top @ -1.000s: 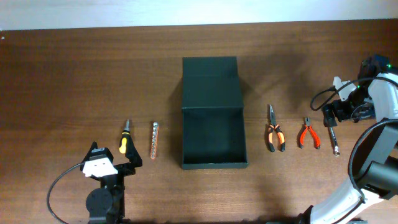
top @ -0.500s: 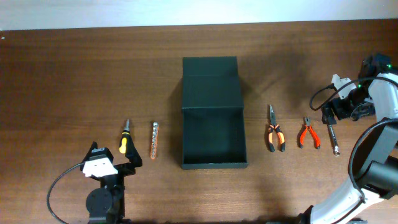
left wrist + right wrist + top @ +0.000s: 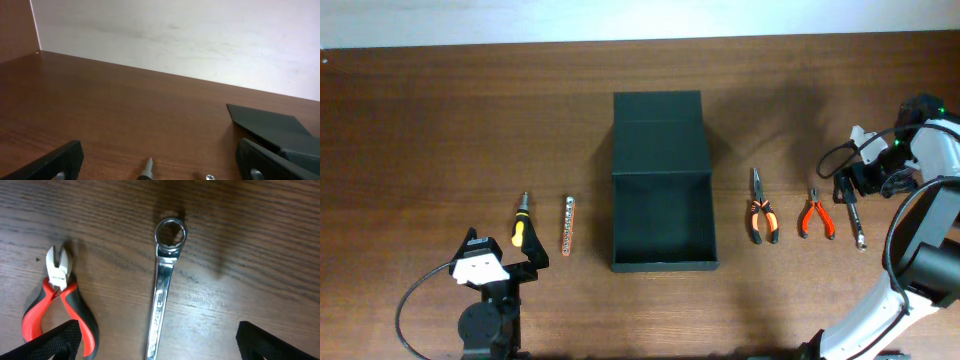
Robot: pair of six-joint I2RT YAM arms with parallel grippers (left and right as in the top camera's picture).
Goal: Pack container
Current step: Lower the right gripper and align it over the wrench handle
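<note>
- Your left gripper (image 3: 159, 147) is spread wide and holds nothing; one finger sits in each bottom corner of the wrist view.
- The yellow-and-black screwdriver (image 3: 520, 226) lies just ahead of that gripper with its metal tip pointing away. The tip shows between the fingers, low in the wrist view.
- A slim silvery-red bar (image 3: 568, 225) lies just right of the screwdriver and parallel to it. It's a rail of sockets.
- The dark green-black matte rectangular container (image 3: 663, 222) sits on the brown wooden surface (image 3: 440, 120), right of your left gripper and left of your right gripper, between the two. Its flap lid is folded back on the far side and the inside is bare.
- Your right gripper (image 3: 157, 330) is also spread wide and grips nothing.
- The chrome ring wrench (image 3: 162, 292) lies under the right gripper. Its shaft runs between the fingertips, ring end ahead. I can't tell if there's contact.
- The red-handled cutters (image 3: 55, 305) are just left of the right gripper, apart from the wrench.
- The orange-and-black long-nose pliers (image 3: 761, 212) are further left, between the cutters and the container.
</note>
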